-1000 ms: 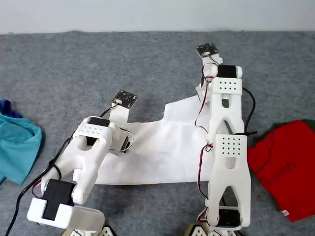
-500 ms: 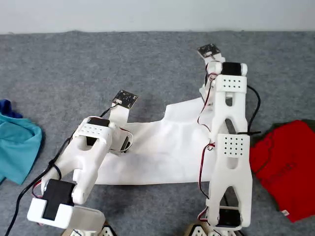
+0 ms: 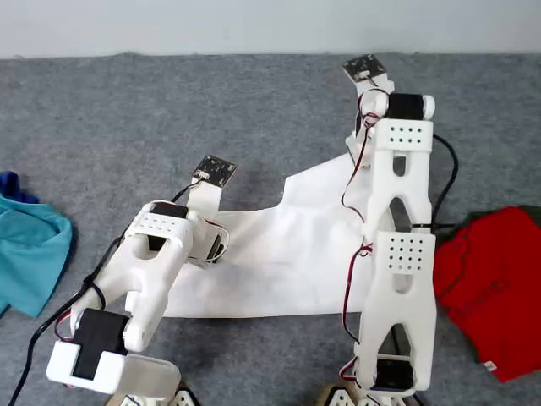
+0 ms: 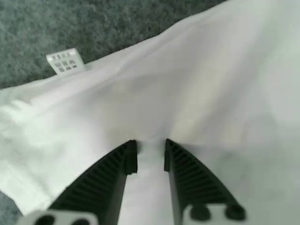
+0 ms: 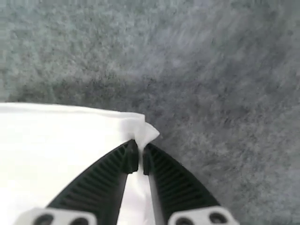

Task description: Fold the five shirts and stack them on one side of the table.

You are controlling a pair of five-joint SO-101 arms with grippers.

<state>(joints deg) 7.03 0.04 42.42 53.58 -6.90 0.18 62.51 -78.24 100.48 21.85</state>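
Observation:
A white shirt point(image 3: 279, 254) lies spread flat in the middle of the grey table. My left gripper point(image 4: 146, 157) is part open over a fold of it near the hem, close to a small sewn label point(image 4: 64, 61). From above, that gripper point(image 3: 213, 245) sits at the shirt's left edge. My right gripper point(image 5: 139, 159) is shut on a corner tip of the white shirt point(image 5: 56, 150), with bare grey table beyond it. In the high view the right arm stretches far out, and its gripper point(image 3: 356, 159) is at the shirt's far right corner.
A crumpled red shirt point(image 3: 494, 283) lies at the right edge. A teal shirt point(image 3: 30, 254) lies at the left edge, with a dark blue one point(image 3: 10, 184) behind it. The far part of the table point(image 3: 169, 110) is bare grey felt.
My right arm has risen a little, lifting the shirt's far right corner with it. The left arm has stayed still.

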